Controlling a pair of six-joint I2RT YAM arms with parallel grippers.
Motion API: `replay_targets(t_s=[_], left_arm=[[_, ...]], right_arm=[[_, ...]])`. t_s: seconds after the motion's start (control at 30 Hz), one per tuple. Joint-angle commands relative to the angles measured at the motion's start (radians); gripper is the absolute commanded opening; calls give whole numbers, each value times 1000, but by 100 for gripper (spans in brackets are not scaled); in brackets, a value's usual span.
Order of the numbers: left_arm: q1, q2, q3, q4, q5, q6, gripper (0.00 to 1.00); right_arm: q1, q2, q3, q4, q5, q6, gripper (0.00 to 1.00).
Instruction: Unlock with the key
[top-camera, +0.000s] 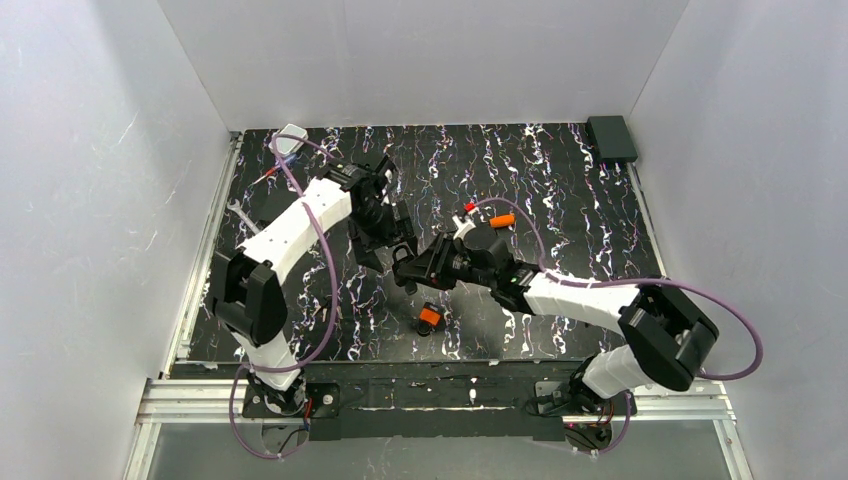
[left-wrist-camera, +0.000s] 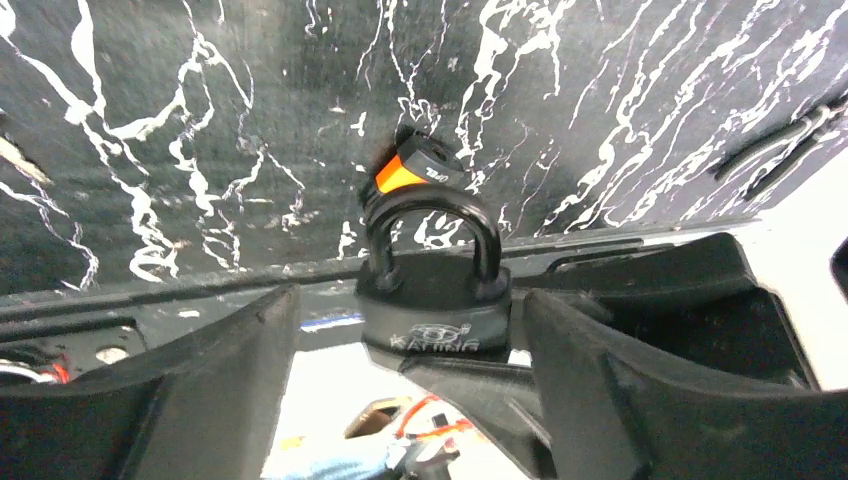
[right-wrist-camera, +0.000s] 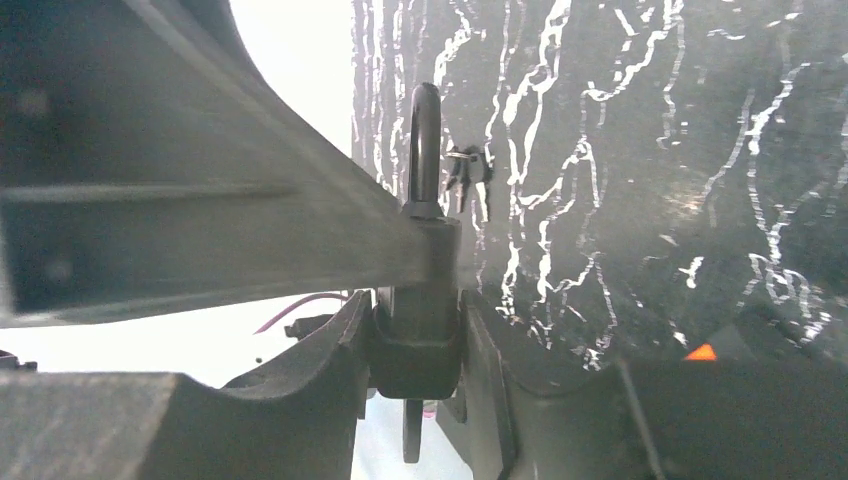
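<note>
A black padlock (left-wrist-camera: 435, 300) with a closed black shackle (left-wrist-camera: 432, 215) is held off the table. My right gripper (right-wrist-camera: 415, 315) is shut on its body from both sides. Below the body a thin dark tab (right-wrist-camera: 412, 430) sticks out, which looks like the key's head seen edge-on. My left gripper (left-wrist-camera: 410, 310) straddles the same padlock, open, with a gap showing on each side. In the top view the left gripper (top-camera: 385, 240) and the right gripper (top-camera: 408, 270) meet at mid-table. A small orange padlock (top-camera: 430, 318) lies on the table in front of them.
An orange-handled tool (top-camera: 502, 220) lies behind the right wrist. A silver wrench (top-camera: 240, 215) sits by the left edge of the black marbled mat (top-camera: 580, 200). A black box (top-camera: 611, 138) is at the back right corner, a white object (top-camera: 290, 140) at the back left.
</note>
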Motion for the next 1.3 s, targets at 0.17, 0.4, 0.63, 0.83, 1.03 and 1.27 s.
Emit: replay_targets(t_s=[0.17, 0.4, 0.63, 0.83, 1.03, 1.27], left_arm=[[30, -155, 71, 15, -210, 64, 95], [-48, -378, -103, 173, -560, 199, 79], [-89, -615, -338, 361, -562, 367, 98], [-104, -842, -722, 890, -117, 366, 96], [-156, -821, -827, 1130, 42, 341, 84], [-217, -713, -794, 1140, 4, 366, 74]], right_arm=[[-12, -112, -26, -23, 78, -69, 1], [-35, -152, -23, -53, 207, -99, 1], [-48, -180, -64, 5, 299, -33, 1], [-48, -242, -88, -4, 395, 31, 1], [-48, -282, -64, -48, 454, 53, 1], [-48, -314, -34, -90, 463, 57, 1]])
